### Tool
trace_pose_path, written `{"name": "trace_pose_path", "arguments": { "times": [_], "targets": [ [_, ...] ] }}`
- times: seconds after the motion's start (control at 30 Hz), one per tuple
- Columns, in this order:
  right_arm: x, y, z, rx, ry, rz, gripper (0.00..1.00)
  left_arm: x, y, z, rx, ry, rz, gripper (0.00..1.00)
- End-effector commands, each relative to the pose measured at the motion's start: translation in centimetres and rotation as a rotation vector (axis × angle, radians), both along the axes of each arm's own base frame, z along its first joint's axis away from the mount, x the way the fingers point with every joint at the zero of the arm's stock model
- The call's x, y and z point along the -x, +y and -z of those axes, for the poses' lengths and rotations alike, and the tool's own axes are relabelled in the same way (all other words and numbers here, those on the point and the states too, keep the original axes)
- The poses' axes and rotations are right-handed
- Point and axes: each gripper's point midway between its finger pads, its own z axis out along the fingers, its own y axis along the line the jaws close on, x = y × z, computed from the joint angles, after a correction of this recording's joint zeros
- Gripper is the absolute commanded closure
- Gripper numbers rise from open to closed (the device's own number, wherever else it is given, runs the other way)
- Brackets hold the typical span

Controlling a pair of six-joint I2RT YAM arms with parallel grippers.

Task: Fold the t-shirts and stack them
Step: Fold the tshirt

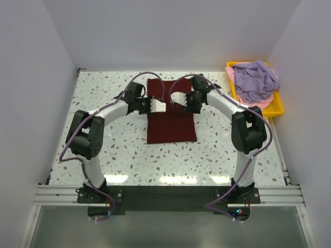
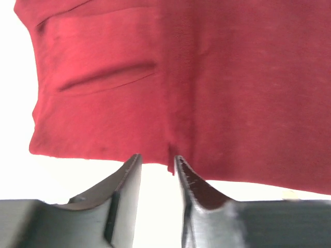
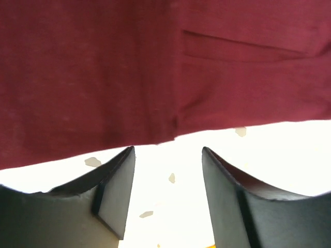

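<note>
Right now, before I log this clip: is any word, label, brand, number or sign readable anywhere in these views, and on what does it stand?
None can be read.
The maroon t-shirt is plain cloth in all three views, with no print or tag showing.
The lavender t-shirt and the yellow tray carry no visible marking.
The arms show no lettering that can be made out at this size.

The maroon shirt [image 1: 170,124] at the centre is soft, matt, fine-knit cloth. The lavender shirt [image 1: 253,80] at upper right is crumpled matt cloth in a glossy yellow plastic tray [image 1: 275,110]. The speckled surface [image 1: 103,93] looks smooth, stone-like, faintly shiny.
</note>
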Motion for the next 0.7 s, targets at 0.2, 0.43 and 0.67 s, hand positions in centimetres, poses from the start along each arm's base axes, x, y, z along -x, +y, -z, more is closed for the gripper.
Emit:
{"name": "trace_pose_path", "arguments": {
  "times": [0.2, 0.43, 0.67],
  "targets": [
    [5.2, -0.9, -7.5, -0.116, 0.023, 0.026, 0.42, 3.1, 2.0, -7.1, 0.167, 0.002, -0.082, 0.57],
    [13.1, 0.5, -3.8, -0.076, 0.126, -0.060, 0.51, 12.5, 0.0, -3.1, 0.128, 0.152, 0.031, 0.55],
    [15.4, 1.2, 0.7, -0.027, 0.177, -0.076, 0.61, 16.1, -0.6, 0.1, 0.084, 0.219, 0.052, 0.53]
  ]
}}
